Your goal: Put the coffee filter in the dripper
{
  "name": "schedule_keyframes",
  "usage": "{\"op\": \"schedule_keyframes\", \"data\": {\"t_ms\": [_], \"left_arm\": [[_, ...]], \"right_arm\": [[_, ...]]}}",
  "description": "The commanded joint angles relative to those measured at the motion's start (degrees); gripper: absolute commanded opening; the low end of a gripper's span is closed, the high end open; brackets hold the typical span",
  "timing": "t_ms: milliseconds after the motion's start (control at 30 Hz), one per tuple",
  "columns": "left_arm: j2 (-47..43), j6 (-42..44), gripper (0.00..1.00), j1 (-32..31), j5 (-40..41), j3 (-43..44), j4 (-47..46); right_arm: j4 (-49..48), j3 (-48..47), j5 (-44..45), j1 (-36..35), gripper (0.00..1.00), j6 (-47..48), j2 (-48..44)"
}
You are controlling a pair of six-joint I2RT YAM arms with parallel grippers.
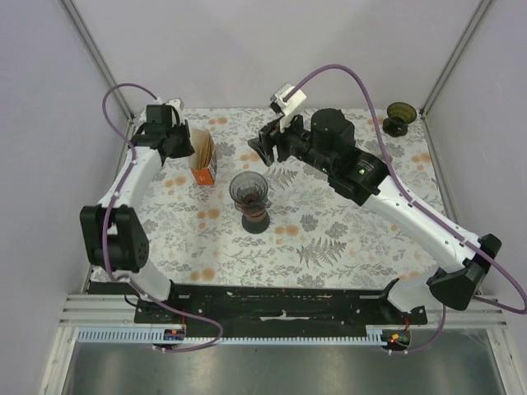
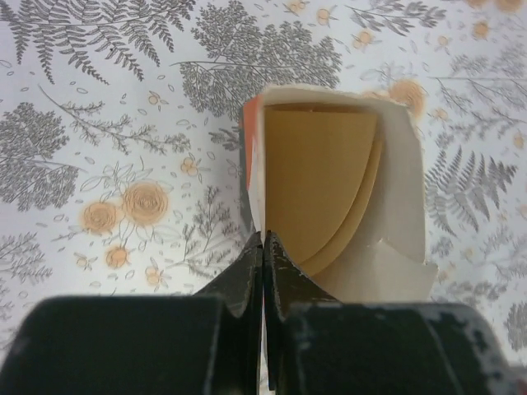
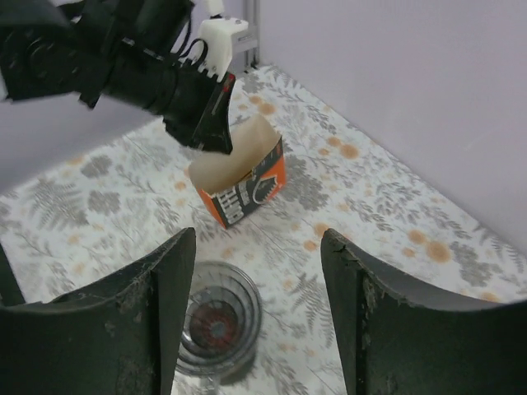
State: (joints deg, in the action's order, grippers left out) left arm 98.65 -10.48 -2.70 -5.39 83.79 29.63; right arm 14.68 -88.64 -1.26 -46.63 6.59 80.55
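Table (image 1: 329, 239): floral cloth.

Dripper (image 1: 249, 189): near the middle of the table, upright on a dark stand (image 1: 254, 220). No filter in it; the bowl shows bare in the right wrist view.

Right gripper (image 3: 257, 239): hangs just beyond and above the dripper. Claw wide, nothing between the fingers.

Box (image 1: 206, 160): orange, left of the dripper and apart from it, open end up. Filters (image 2: 321, 181), brown, stand inside it.

Left gripper (image 2: 263, 243): at the box mouth. Claw closed, fingertips pressed together at the edge of the box's side wall, beside the filters. Whether a filter edge is pinched cannot be told.

Dark cup (image 1: 400, 117): far right corner, well apart from everything else.
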Motion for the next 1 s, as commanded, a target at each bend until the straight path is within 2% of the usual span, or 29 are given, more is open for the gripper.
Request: {"op": "schedule_keyframes", "data": {"t_ms": [0, 100, 267, 400, 533, 767, 967], "left_arm": [[-13.4, 7.0, 0.02, -0.1, -4.1, -8.6, -2.0], [-20.5, 8.9, 0.02, -1.4, -2.4, -14.2, -2.1], [-29.0, 12.0, 0.02, -5.0, 4.2, -19.1, -3.0], [-32.6, 12.7, 0.02, -6.6, 8.9, -20.2, -3.4], [-33.6, 12.2, 0.02, -7.7, 10.2, -20.9, -3.0], [-35.5, 11.1, 0.02, -8.6, 10.1, -21.6, -2.8], [-36.9, 11.1, 0.02, -8.9, 9.3, -21.6, -2.6]], "right_arm": [[-4.1, -5.0, -3.1, -0.3, 0.66, -16.8, 7.4], [-5.6, -8.8, -6.2, -2.1, 0.58, -22.3, 12.8], [-4.3, -17.6, -7.2, -6.6, 0.50, -24.3, 22.2], [-3.0, -20.4, -8.2, -8.2, 0.38, -26.9, 26.8], [-1.1, -20.6, -5.8, -9.2, 0.31, -27.5, 29.5], [3.9, -21.2, 4.2, -9.0, 0.29, -25.7, 32.3], [5.9, -22.5, 7.8, -8.7, 0.29, -25.4, 34.0]]}}
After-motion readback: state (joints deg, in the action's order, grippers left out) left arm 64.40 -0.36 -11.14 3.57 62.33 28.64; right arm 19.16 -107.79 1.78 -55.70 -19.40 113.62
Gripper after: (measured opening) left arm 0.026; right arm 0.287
